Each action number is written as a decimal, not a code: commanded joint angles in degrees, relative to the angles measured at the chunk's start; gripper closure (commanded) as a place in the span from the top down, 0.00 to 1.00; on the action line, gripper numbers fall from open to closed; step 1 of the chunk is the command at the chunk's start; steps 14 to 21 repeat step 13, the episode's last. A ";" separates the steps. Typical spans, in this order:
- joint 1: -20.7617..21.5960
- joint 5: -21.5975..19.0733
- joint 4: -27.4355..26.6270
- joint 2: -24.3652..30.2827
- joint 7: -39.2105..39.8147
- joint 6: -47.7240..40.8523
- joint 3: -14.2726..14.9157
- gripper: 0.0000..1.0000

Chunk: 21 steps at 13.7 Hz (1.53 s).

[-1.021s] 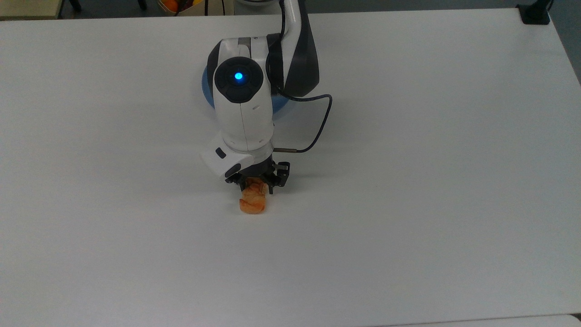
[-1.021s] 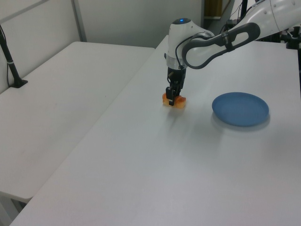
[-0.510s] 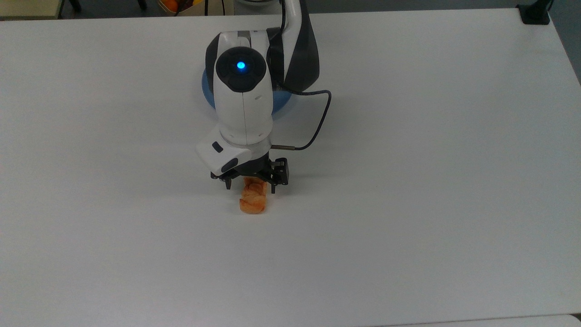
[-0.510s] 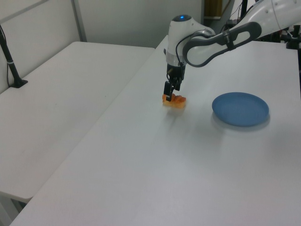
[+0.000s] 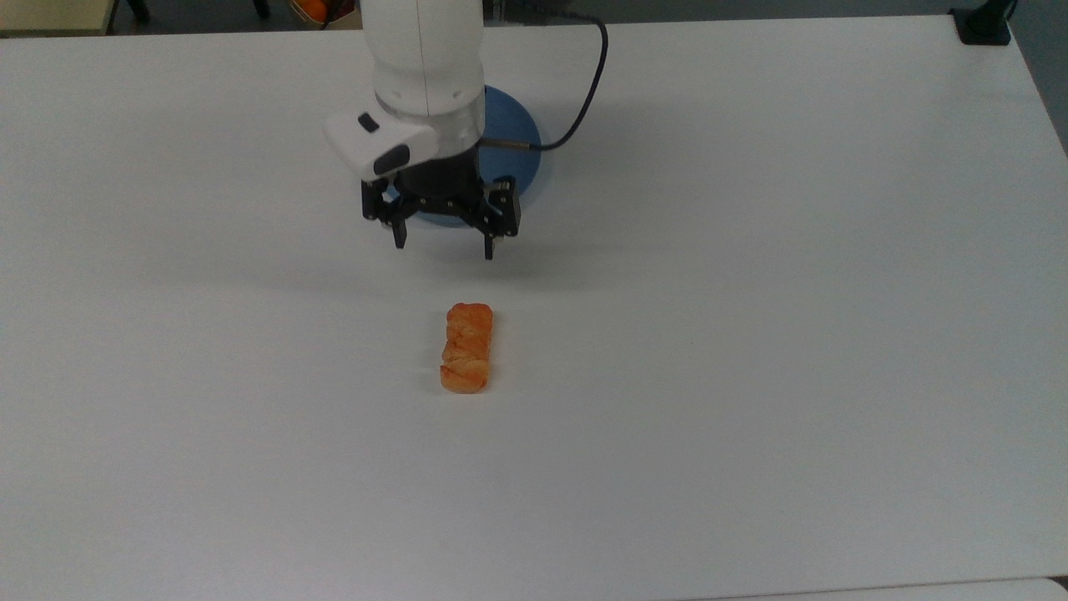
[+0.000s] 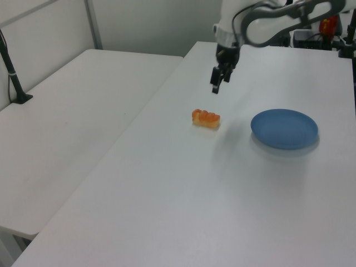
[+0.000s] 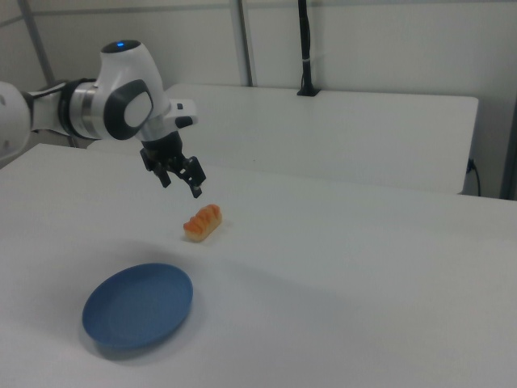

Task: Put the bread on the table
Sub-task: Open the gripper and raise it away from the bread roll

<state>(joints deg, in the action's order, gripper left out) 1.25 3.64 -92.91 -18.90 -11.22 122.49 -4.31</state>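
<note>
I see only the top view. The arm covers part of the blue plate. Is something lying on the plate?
Observer: No. In the left view the whole blue plate is bare.
Operator: Is the gripper touching the table or up in the air?
Observer: In the right view the gripper hangs in the air, well above the table, jaws open.
Operator: Is the bread lying flat, free of the gripper?
Observer: Yes. In the right view the bread rests flat on the table, beyond the plate, with clear space under the gripper.
</note>
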 commanded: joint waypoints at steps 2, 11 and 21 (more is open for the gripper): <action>-0.28 -1.88 -11.23 12.82 -2.22 -7.85 0.88 1.00; -0.89 -1.88 -18.97 20.74 -1.52 -10.25 0.97 1.00; -1.07 -1.88 -18.88 20.74 -1.43 -10.25 0.97 1.00</action>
